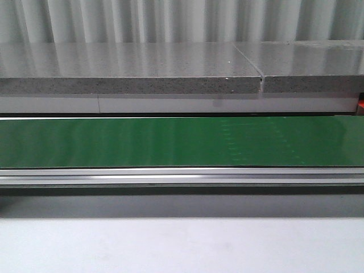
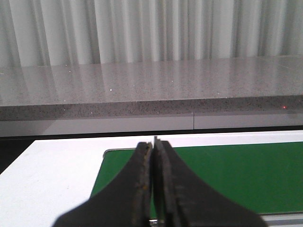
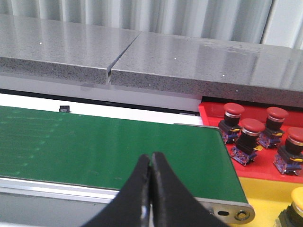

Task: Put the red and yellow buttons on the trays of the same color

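Several red buttons (image 3: 248, 132) stand on the red tray (image 3: 211, 114) past the end of the green belt (image 3: 118, 146) in the right wrist view. A yellow button (image 3: 297, 201) sits on the yellow tray (image 3: 267, 196) beside it, cut by the frame edge. My right gripper (image 3: 151, 157) is shut and empty, hanging over the belt's near edge, apart from the trays. My left gripper (image 2: 154, 144) is shut and empty over the other end of the belt (image 2: 227, 175). The front view holds no gripper, only a bit of the red tray area at its right edge.
The green conveyor belt (image 1: 182, 142) runs across the front view with an aluminium rail (image 1: 182, 176) along its near side. A grey stone ledge (image 1: 131, 77) lies behind it, with a gap (image 1: 260, 79) between slabs. White table surface (image 1: 182, 244) lies in front.
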You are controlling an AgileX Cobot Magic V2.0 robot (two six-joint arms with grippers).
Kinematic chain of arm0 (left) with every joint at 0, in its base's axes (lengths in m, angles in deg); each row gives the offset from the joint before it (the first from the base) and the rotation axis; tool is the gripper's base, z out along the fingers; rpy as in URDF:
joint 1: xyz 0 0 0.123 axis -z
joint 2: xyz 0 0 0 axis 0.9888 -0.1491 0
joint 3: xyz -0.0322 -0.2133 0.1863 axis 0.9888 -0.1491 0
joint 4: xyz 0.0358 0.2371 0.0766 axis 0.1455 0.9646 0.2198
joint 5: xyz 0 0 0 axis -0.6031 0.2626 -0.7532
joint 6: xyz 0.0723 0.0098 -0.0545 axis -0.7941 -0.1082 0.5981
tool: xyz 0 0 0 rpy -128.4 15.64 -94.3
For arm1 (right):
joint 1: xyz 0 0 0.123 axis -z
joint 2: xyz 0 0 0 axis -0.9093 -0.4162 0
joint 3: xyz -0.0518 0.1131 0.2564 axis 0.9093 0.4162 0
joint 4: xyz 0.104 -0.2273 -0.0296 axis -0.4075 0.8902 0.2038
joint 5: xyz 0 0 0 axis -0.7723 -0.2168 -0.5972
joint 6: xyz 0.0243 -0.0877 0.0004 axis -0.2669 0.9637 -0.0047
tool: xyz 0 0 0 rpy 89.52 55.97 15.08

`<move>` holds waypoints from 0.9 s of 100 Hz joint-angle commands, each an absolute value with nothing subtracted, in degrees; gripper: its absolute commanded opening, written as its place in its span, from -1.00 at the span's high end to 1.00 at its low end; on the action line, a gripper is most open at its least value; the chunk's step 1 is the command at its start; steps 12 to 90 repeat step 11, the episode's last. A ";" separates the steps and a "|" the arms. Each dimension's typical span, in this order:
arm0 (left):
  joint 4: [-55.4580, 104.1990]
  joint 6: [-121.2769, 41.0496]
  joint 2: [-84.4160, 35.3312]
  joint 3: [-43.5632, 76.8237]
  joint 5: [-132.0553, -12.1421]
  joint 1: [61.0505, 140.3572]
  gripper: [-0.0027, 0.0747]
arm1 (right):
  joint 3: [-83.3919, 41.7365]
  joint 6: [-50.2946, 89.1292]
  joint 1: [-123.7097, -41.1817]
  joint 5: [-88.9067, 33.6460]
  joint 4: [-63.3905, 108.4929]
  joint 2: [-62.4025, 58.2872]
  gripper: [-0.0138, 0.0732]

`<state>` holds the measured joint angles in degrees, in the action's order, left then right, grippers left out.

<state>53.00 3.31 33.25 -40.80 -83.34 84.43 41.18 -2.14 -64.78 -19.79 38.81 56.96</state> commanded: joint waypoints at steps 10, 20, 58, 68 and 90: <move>52.77 3.69 35.40 -43.37 -88.39 85.05 0.98 | 40.86 -1.85 -64.80 -15.06 39.33 57.76 0.84; 52.77 3.69 35.40 -43.37 -88.39 85.05 0.98 | 40.86 -1.85 -64.80 -15.06 39.33 57.76 0.84; 52.77 3.69 35.40 -43.37 -88.39 85.05 0.98 | 40.86 -1.85 -64.80 -15.06 39.33 57.76 0.84; 52.77 3.69 35.40 -43.37 -88.39 85.05 0.98 | 40.86 -1.85 -64.80 -15.06 39.33 57.76 0.84; 52.77 3.69 35.40 -43.37 -88.39 85.05 0.98 | 40.86 -1.85 -64.80 -15.06 39.33 57.76 0.84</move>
